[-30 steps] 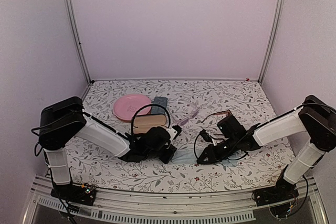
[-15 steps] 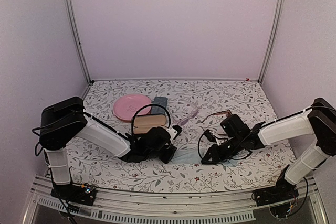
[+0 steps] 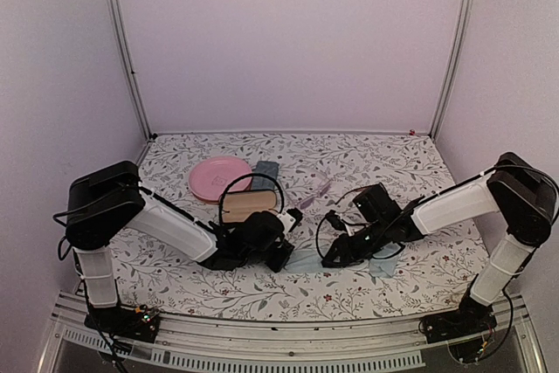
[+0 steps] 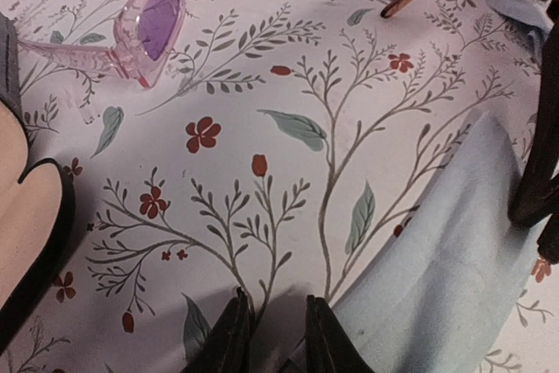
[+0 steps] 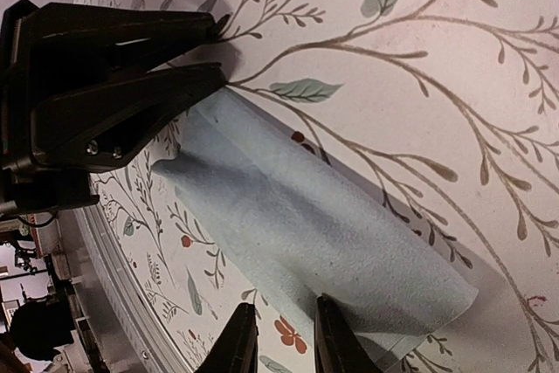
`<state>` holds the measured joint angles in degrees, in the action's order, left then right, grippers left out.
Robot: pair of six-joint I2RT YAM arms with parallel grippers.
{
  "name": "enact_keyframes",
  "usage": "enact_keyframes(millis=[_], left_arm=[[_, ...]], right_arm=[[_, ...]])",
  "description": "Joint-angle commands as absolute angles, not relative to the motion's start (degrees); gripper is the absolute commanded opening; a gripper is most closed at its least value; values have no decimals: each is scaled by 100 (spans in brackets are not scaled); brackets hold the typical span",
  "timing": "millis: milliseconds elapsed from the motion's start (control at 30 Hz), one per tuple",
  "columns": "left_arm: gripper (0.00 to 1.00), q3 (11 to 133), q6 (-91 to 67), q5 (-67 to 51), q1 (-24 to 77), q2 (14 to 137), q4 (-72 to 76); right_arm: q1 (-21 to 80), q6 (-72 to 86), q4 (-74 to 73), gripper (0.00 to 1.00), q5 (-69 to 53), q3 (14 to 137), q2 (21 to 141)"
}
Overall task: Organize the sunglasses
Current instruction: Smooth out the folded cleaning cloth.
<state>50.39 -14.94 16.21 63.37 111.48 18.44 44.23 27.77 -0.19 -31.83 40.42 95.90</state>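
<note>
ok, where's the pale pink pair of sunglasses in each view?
Top external: pale pink sunglasses mid-table, just beyond the light blue cloth.
Left wrist: top left corner.
Right wrist: not in it.
Shared landmark: that cloth, visible in all three views.

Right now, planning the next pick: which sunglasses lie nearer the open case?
The pale pink translucent pair, just right of the open case; the reddish-brown pair lies farther right.
</note>
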Motion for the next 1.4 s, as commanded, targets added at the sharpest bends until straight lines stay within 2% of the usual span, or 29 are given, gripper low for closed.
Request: enact_keyframes(millis=[0, 433, 900, 1100, 1367], left_arm=[[24, 4970, -1433, 1661, 6352, 11378, 1213], [23, 4839, -1476, 1731, 6358, 11397, 1246], [23, 4855, -1481, 1769, 6359, 11329, 1273], [26, 4971, -1468, 1738, 6349, 10921, 1328], [30, 4977, -1492, 1800, 6321, 10583, 1423]], right_arm=[[4435, 2673, 98, 25, -3242, 4016, 9711], [4312, 2651, -276, 25, -3022, 3405, 9336], [4151, 2416, -869, 26, -2921, 3492, 8627], [4153, 2397, -777, 28, -3171, 3790, 8450], [4258, 2556, -110, 28, -3553, 3863, 8888]])
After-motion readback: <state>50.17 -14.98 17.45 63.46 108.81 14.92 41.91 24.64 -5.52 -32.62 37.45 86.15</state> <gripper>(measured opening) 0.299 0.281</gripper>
